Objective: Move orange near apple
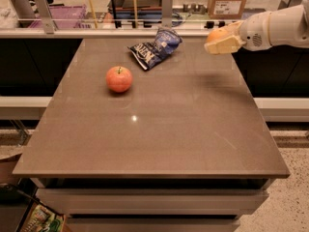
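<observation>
One small orange (216, 33), firm, light and apt to roll, is pinched across its middle in my gripper (218, 39), above the table's (193, 129) far right edge. The apple (119, 79) lies well left, with a chip bag (155, 52) farther back.

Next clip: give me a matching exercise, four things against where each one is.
1. orange
2. apple
3. chip bag
4. gripper

A. lying near the far edge of the table
B. in the air by the table's far right corner
C. resting on the table, left of centre
D. held in the gripper

Pairs: 1-D, 2-C, 3-A, 4-B
</observation>
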